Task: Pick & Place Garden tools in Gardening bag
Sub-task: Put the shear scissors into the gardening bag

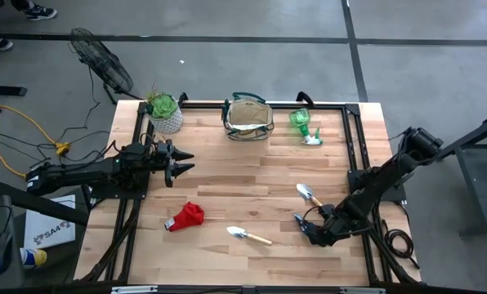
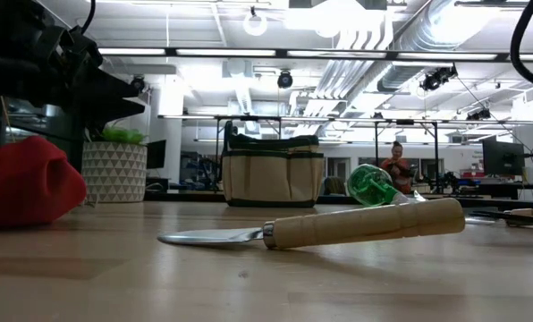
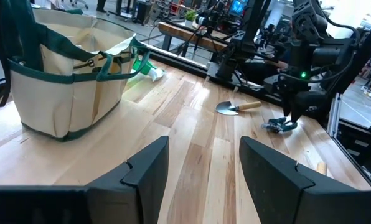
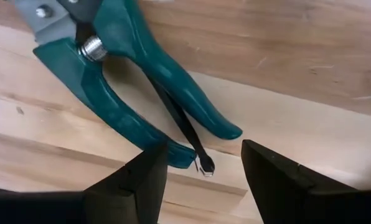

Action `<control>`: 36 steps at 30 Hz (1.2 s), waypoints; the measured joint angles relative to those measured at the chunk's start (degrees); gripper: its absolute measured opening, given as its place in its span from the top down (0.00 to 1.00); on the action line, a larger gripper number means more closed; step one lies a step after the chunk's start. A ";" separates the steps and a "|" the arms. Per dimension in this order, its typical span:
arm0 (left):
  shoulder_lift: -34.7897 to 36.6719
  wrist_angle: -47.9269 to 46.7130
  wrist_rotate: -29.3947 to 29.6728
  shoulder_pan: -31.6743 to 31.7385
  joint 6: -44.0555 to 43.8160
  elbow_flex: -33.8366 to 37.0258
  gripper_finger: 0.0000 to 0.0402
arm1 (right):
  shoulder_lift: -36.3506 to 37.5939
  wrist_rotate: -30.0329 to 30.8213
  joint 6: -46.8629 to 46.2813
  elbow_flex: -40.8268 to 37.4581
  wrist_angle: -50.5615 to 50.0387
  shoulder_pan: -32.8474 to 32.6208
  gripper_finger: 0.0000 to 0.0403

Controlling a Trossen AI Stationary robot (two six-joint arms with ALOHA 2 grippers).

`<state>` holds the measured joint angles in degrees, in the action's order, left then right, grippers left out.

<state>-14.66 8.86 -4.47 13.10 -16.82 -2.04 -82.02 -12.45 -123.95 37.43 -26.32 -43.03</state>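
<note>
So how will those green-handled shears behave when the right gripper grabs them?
The pruning shears lie flat with handles splayed, so they will probably squeeze shut or pivot at the bolt when pinched. The smooth, curved handles may slip. The open right gripper sits at the handle tips, so they may dangle blade-down.

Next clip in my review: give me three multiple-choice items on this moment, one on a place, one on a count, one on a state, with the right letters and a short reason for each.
1. Where does the gardening bag stand?
A. At the table's far edge, between the potted plant and the green plastic piece
B. In the table's near left corner
C. On the floor

2. How many trowels lie on the table?
A. One
B. Two
C. Four

3. How is the right hand?
A. Shut on a trowel
B. Open, low over the green-handled shears
C. Inside the bag

Answers: 1 A, the high view shows the bag at the far edge between those two. 2 B, one trowel lies near the front middle, another nearer the right arm. 3 B, the right wrist view shows spread fingers with the shears' handles just beyond. The left hand waits open at the table's left.
</note>
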 joint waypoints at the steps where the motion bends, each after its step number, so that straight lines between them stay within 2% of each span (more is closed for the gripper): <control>1: 0.00 -0.02 0.00 0.00 0.00 0.00 0.52 | -0.09 0.11 -0.63 0.01 0.15 0.00 0.51; 15: 0.00 -0.02 0.00 0.00 0.01 0.00 0.52 | -3.87 -0.14 -7.11 0.00 2.29 0.19 0.53; 36: 0.00 -0.02 0.00 0.00 0.00 -0.02 0.52 | -4.57 -3.13 -7.88 0.00 3.07 0.79 0.92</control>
<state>-14.66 8.84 -4.47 13.10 -16.82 -2.07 -86.59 -15.57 -131.83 37.43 -23.24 -42.24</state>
